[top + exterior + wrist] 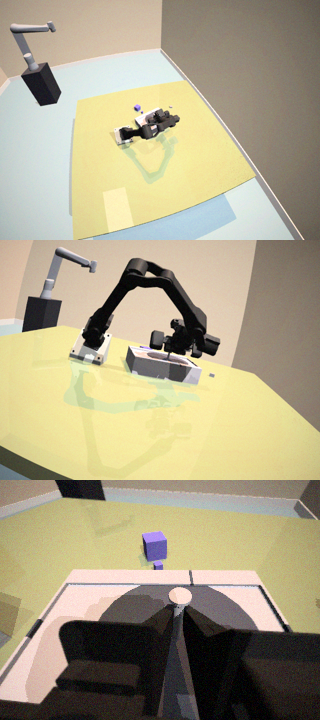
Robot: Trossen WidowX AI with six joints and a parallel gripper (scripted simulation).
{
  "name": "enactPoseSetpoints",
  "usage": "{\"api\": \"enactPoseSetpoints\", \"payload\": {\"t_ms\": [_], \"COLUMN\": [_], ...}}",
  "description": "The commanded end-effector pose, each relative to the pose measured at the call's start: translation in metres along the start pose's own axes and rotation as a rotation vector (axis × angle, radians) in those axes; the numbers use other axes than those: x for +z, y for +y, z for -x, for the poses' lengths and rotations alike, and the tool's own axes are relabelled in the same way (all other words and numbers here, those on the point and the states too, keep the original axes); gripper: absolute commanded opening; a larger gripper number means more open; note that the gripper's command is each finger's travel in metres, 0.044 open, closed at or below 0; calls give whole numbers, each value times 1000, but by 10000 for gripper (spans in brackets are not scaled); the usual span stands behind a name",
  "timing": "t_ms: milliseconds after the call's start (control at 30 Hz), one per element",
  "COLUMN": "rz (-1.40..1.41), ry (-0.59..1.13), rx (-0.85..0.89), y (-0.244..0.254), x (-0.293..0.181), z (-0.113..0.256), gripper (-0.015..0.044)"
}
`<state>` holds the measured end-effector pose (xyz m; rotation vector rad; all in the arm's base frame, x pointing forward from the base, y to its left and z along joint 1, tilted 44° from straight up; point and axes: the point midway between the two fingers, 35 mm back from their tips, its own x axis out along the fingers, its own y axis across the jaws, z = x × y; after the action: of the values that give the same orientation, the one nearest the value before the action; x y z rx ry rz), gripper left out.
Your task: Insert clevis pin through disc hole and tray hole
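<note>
Overhead, the black arm (146,131) (180,295) makes a tall arch across the counter (180,165) (144,446) (40,540), climbing from its pale base plate (117,134) (106,343), bending at a high elbow and sloping down on the far side to the wrist. Its gripper (169,351) (178,609) hangs low over the rimmed steel tray (139,119) (152,369) (45,645), with the fingers drawn almost together around the clevis pin (168,356) (180,596). The pin is gripped just below its round, pale head, which shows above the fingertips in the wrist view, and its shank points down toward the middle of the aluminium disc (155,355) (125,611). Whether the tip has entered the hole, I can't tell from here. The wide grey disc lies inside the tray's rim, partly hidden by the dark fingers.

Past the tray's far edge sit a purple cube (137,107) (155,546) and, just beside it, a smaller purple cube (141,112) (158,566). A little pale block (170,106) (211,375) lies apart near one end of the tray. Over by the wall, a grey robot arm (31,28) (72,257) stands on a black pedestal (42,85) (38,314).
</note>
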<state>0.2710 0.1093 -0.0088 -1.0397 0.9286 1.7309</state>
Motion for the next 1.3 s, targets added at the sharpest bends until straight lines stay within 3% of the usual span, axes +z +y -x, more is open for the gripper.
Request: {"api": "enactPoseSetpoints", "payload": {"t_ms": [0, 1267], "rz": [-5, -4], "ry": [-1, -1], "rx": [-1, -2], "y": [-3, -14], "x": [0, 0], "z": [-1, -2], "gripper": [0, 0]}}
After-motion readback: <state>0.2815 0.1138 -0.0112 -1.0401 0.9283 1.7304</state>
